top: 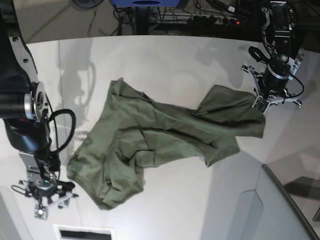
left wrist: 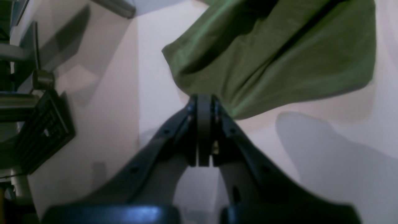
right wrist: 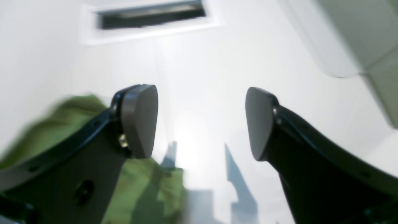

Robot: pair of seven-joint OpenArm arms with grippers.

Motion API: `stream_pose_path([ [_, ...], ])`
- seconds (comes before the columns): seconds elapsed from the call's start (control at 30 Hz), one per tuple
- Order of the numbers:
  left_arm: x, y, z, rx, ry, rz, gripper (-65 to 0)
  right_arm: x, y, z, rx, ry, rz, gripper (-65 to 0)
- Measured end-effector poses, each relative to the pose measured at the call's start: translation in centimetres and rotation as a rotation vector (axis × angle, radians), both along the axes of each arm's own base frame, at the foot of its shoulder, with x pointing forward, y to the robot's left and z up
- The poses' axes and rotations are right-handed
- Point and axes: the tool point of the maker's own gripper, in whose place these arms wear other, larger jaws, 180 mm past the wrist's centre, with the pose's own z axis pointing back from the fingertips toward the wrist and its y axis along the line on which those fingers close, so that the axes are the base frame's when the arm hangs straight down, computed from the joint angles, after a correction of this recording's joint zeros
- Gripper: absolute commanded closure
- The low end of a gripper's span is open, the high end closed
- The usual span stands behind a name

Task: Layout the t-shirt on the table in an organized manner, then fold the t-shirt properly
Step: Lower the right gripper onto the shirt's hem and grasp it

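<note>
The olive-green t-shirt [top: 160, 140] lies crumpled and spread across the middle of the white table [top: 175, 65]. On the right of the base view, my left gripper [top: 261, 102] is shut on the shirt's right edge. The left wrist view shows its fingers [left wrist: 204, 102] pressed together and the cloth [left wrist: 273, 53] fanning out from the tip, lifted above its shadow. My right gripper [top: 49, 202] stands at the lower left, just off the shirt's near corner. In the right wrist view it [right wrist: 199, 123] is open with nothing between the pads, and the shirt [right wrist: 149, 186] lies below its left finger.
A rectangular slot [top: 82, 233] is cut into the table near the right gripper, also visible ahead of it as the slot [right wrist: 149, 15]. A grey angled panel [top: 282, 210] rises at the lower right. Cables and equipment [top: 200, 15] sit beyond the far edge.
</note>
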Motion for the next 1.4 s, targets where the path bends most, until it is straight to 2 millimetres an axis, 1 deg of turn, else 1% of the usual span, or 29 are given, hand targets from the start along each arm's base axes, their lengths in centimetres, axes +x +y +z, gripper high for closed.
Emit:
stream_pose_path([
  [0.03, 0.0, -0.2, -0.1, -0.008, 0.0, 0.002, 0.0, -0.7, 0.4, -1.3, 0.017, 0.073, 0.038, -32.6],
  [0.07, -0.1, -0.4, -0.2, -0.014, 0.002, 0.002, 0.0, -1.5, 1.6, -2.5, 0.035, 0.138, 0.099, -27.9],
  [0.1, -0.1, -0.7, -0.3, -0.017, 0.005, -0.005, 0.0, -2.5, 3.4, -3.7, 0.065, 0.203, 0.193, -21.0],
  [0.13, -0.1, -1.3, -0.5, -0.02, 0.009, -0.018, 0.0, -3.6, 5.8, -4.4, 0.103, 0.232, 0.306, -13.7],
  [0.17, 0.0, -1.8, -0.7, -0.019, 0.014, -0.036, 0.0, -4.9, 8.2, -4.7, 0.138, 0.245, 0.414, -8.0],
  [0.2, -0.1, -2.5, -1.0, -0.023, 0.021, -0.055, 0.0, -6.6, 10.2, -5.0, 0.172, 0.259, 0.504, -5.6],
  [0.23, 0.0, -3.4, -1.2, -0.037, 0.025, -0.072, 0.0, -7.8, 11.5, -5.0, 0.195, 0.262, 0.555, -5.1],
  [0.27, 0.0, -4.0, -1.3, -0.045, 0.027, -0.08, 0.0, -9.2, 12.2, -5.3, 0.2, 0.284, 0.57, -5.0],
  [0.3, 0.0, -4.5, -1.5, -0.055, 0.03, -0.088, 0.0, -9.7, 12.5, -5.3, 0.213, 0.285, 0.563, -5.0],
  [0.37, 0.1, -5.3, -2.0, -0.075, 0.034, -0.088, 0.0, -9.7, 12.2, -5.0, 0.227, 0.286, 0.544, -4.8],
  [0.43, 0.0, -6.0, -3.4, -0.087, 0.065, -0.096, 0.0, -8.7, 11.6, -4.5, 0.243, 0.26, 0.514, -4.8],
  [0.47, 0.0, -5.9, -4.0, -0.091, 0.07, -0.084, 0.0, -8.5, 11.4, -4.7, 0.25, 0.263, 0.507, -4.8],
  [0.6, -1.0, -4.1, -6.9, -0.082, 0.142, -0.025, 0.0, -10.0, 11.2, -7.7, 0.291, 0.339, 0.487, -4.8],
  [0.7, -2.2, -2.3, -8.7, -0.064, 0.207, -0.004, 0.0, -10.9, 10.0, -9.5, 0.312, 0.37, 0.452, -4.8],
  [0.77, -2.5, -1.2, -9.0, -0.041, 0.224, 0.004, 0.0, -10.9, 8.8, -10.0, 0.314, 0.386, 0.42, -4.8],
  [0.87, -2.5, -0.9, -8.9, -0.034, 0.222, 0.002, 0.0, -10.5, 6.3, -10.2, 0.281, 0.383, 0.327, -4.8],
  [0.97, -2.4, -0.8, -8.8, -0.035, 0.22, 0.0, 0.0, -10.9, 5.1, -10.9, 0.257, 0.399, 0.248, -4.8],
  [1.03, -2.4, -0.3, -8.6, -0.027, 0.22, -0.003, 0.0, -11.4, 4.5, -11.3, 0.258, 0.385, 0.222, -4.8],
  [1.1, -2.1, 0.0, -7.6, -0.007, 0.2, -0.008, 0.0, -11.9, 4.0, -11.4, 0.248, 0.375, 0.216, -4.8],
  [1.17, -1.1, -1.0, -5.7, -0.007, 0.143, -0.033, 0.0, -12.4, 3.9, -11.3, 0.222, 0.371, 0.224, -3.8],
  [1.2, -0.5, -1.9, -4.8, -0.026, 0.107, -0.048, 0.0, -12.7, 3.8, -11.0, 0.202, 0.361, 0.231, -3.6],
  [1.27, 0.5, -3.2, -3.5, -0.095, 0.053, -0.05, 0.0, -13.2, 4.0, -10.2, 0.171, 0.326, 0.25, -3.5],
  [1.3, 1.1, -3.6, -3.1, -0.119, 0.037, -0.051, 0.0, -13.2, 4.3, -9.5, 0.167, 0.302, 0.263, -3.5],
  [1.37, 2.4, -3.2, -2.5, -0.12, 0.017, -0.036, 0.0, -12.6, 5.1, -8.3, 0.156, 0.288, 0.279, -3.6],
  [1.4, 3.3, -2.8, -2.4, -0.121, 0.005, -0.025, 0.0, -12.0, 5.8, -7.7, 0.163, 0.295, 0.297, -3.6],
])
